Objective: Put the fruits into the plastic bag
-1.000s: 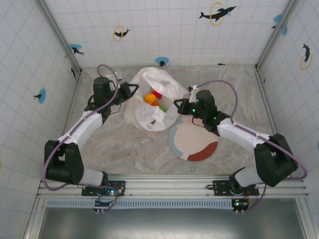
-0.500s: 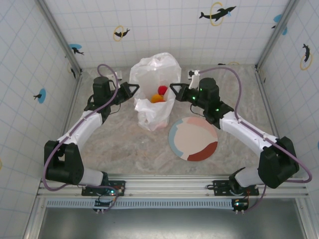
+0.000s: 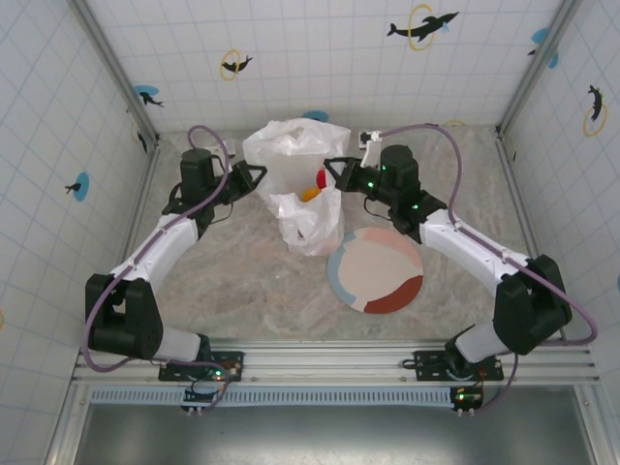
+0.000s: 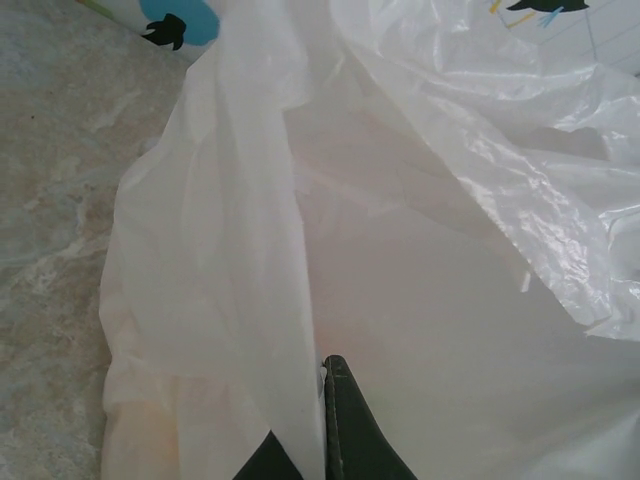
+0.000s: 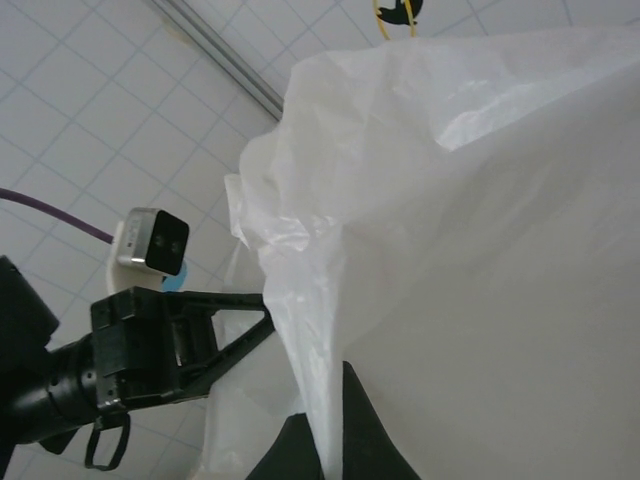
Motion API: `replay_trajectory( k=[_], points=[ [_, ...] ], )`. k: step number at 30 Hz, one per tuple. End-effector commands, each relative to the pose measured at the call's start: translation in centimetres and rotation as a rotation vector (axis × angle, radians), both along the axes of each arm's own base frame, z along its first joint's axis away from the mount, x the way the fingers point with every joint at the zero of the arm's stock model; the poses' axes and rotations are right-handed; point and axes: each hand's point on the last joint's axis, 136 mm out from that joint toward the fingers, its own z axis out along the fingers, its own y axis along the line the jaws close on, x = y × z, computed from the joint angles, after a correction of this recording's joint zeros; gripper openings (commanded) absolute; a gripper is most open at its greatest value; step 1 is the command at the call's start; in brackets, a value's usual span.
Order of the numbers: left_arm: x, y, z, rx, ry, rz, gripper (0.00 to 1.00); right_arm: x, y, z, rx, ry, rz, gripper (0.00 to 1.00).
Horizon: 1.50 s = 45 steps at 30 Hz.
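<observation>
1. The grey-beige, marble-patterned table top (image 3: pixel 232 281) lies beneath the landmark item, the large, thin, wrinkled, translucent white plastic bag (image 3: pixel 291 155). The plastic bag stands on this surface, lifted and stretched between the two arms. Its lower end touches the table and its mouth faces upward.

2. The round, flat plate (image 3: pixel 376 269), in pink, grey and red segments, lies on the table just beside the near right corner of the plastic bag. No fruit lies on it.

3. The white-and-black left arm (image 3: pixel 165 242) reaches the plastic bag from its left side. The white-and-black right arm (image 3: pixel 465 247) reaches it from its right side, passing beside the plate.

4. The left gripper (image 3: pixel 262 175) is at the left rim of the plastic bag. In the left wrist view the left gripper (image 4: pixel 322 425) has its jaws closed, with a fold of the plastic bag (image 4: pixel 420 250) pinched between the fingers.

5. The right gripper (image 3: pixel 330 167) is at the right rim of the plastic bag. In the right wrist view the right gripper (image 5: pixel 322 430) also has its jaws closed, with the film of the plastic bag (image 5: pixel 480 220) clamped between the fingers. The left gripper (image 5: pixel 200 340) appears beyond the film.

6. Inside the plastic bag, through its open mouth, two items are visible between the grippers: a small round orange fruit (image 3: pixel 310 194) and a small red fruit (image 3: pixel 322 177) touching its far side. Any further contents cannot be told through the film.
</observation>
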Motion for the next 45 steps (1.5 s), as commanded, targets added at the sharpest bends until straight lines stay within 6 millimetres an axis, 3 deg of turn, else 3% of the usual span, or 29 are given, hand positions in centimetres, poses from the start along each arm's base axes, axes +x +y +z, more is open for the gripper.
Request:
replay_trajectory(
  k=[1, 4, 7, 10, 18, 23, 28, 32, 35, 39, 43, 45],
  points=[
    [1.0, 0.4, -0.2, 0.040, 0.001, 0.011, 0.00, 1.0, -0.4, -1.7, -0.024, 0.017, -0.021, 0.00],
    [1.4, 0.4, -1.9, 0.064, 0.052, 0.004, 0.00, 1.6, -0.9, -3.5, -0.046, 0.061, -0.030, 0.00],
    [1.6, 0.4, -2.4, 0.078, 0.066, 0.007, 0.00, 2.0, -1.1, -3.8, -0.049, 0.076, -0.028, 0.00],
    [1.5, 0.9, -1.1, 0.092, 0.016, 0.024, 0.00, 1.9, -1.1, -2.7, -0.041, 0.060, -0.020, 0.00],
    [0.5, 2.4, 4.6, 0.002, -0.170, 0.066, 0.00, 0.7, -1.5, 2.6, 0.015, -0.042, -0.017, 0.00],
    [0.2, 2.9, 4.8, -0.053, -0.178, 0.059, 0.00, -0.2, -1.4, 4.4, 0.045, -0.080, -0.014, 0.00],
    [0.8, 3.1, 3.5, -0.035, -0.134, 0.078, 0.00, -0.1, -0.8, 2.2, 0.025, -0.044, -0.013, 0.00],
    [1.3, 3.8, 0.5, 0.031, -0.049, 0.113, 0.00, 0.5, -0.5, -2.1, -0.023, 0.031, -0.012, 0.00],
    [2.1, 3.7, 0.3, 0.040, -0.023, 0.103, 0.00, 1.0, -0.8, -4.0, -0.042, 0.073, -0.011, 0.00],
    [2.1, 3.6, 0.0, 0.032, -0.016, 0.103, 0.01, 1.0, -1.1, -3.7, -0.033, 0.071, 0.000, 0.02],
    [1.9, 3.6, 1.0, 0.024, -0.056, 0.100, 0.11, 0.5, -1.3, -1.9, -0.030, 0.030, 0.023, 0.15],
    [1.7, 3.4, 1.7, 0.015, -0.082, 0.093, 0.22, 0.3, -1.6, -1.0, -0.044, 0.006, 0.023, 0.26]
  ],
)
